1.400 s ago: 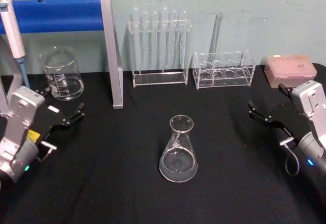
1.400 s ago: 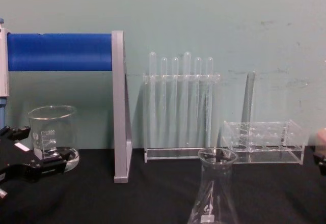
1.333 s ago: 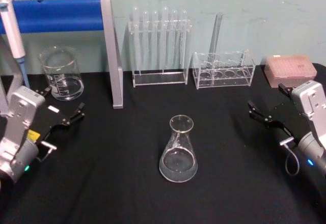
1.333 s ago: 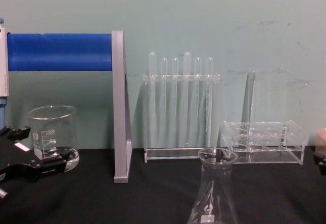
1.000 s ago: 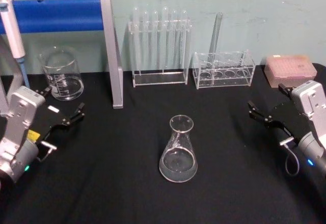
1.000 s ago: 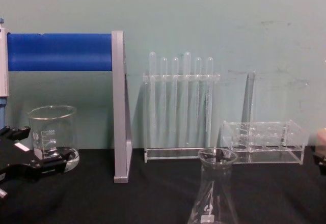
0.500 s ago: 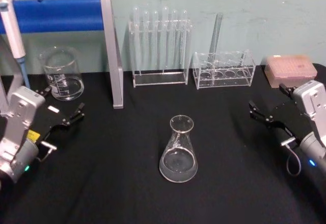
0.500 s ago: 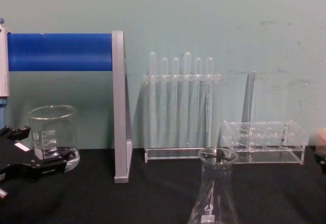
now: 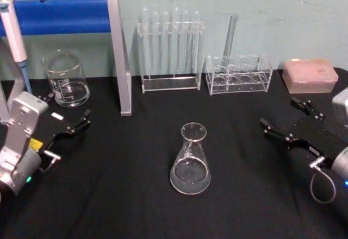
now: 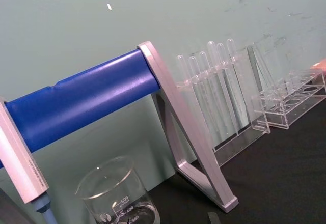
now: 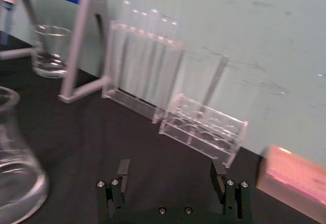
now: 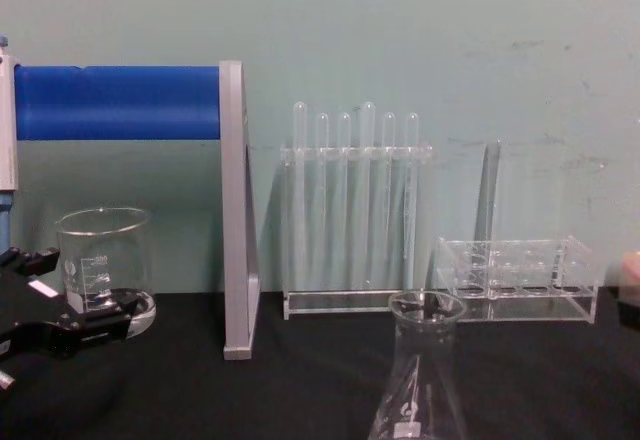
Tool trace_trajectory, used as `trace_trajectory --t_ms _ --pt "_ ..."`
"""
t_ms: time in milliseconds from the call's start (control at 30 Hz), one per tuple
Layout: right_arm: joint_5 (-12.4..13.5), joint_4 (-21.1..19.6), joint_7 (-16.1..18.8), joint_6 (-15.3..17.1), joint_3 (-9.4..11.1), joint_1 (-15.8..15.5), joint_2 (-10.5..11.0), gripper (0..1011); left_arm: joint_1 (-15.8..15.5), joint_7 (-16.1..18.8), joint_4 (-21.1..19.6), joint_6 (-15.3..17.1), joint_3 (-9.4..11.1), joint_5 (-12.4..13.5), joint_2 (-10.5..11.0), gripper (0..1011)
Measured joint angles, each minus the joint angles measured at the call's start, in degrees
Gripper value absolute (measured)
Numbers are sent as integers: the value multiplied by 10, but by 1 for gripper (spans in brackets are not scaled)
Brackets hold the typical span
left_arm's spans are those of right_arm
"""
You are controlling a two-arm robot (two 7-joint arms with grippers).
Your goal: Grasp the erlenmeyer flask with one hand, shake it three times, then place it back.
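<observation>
Two hands flank the flask (image 9: pixel 190 160), which stands upright and untouched near the middle of the black tabletop (image 9: pixel 119 201); the right hand (image 9: pixel 277 112) hovers well apart on the flask's right, its fingers (image 9: pixel 273 130) spread wide; from the right wrist camera the same hand (image 11: pixel 170 170) shows both fingers far apart above the cloth, the flask (image 11: pixel 15 168) off to one side; the left hand (image 9: pixel 68 108) sits at the tabletop's left, also parted, near a glass beaker (image 9: pixel 66 79); along the back wall stand a blue bar (image 9: pixel 60 15) on a grey frame, a rack of test tubes (image 9: pixel 169 49), a low clear rack (image 9: pixel 239 76) and a pink box (image 9: pixel 309 75).
</observation>
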Motion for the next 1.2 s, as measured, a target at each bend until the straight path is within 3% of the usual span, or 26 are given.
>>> trace_trajectory --t_ms 233,467,667,900,1200 --pt "36 -42 66 -5 14 -35 23 1000 0 0 0 0 0 0 0 1001" --pt "49 -50 121 -11 9 -38 28 1000 0 0 0 0 0 0 0 1001" --pt "59 -41 179 -11 -5 -26 22 1000 0 0 0 0 0 0 0 1001" --pt "73 -13 243 -4 -23 5 -1 1000 0 0 0 0 0 0 0 1001" --pt "86 25 292 11 -42 47 -28 1000 0 0 0 0 0 0 0 1001"
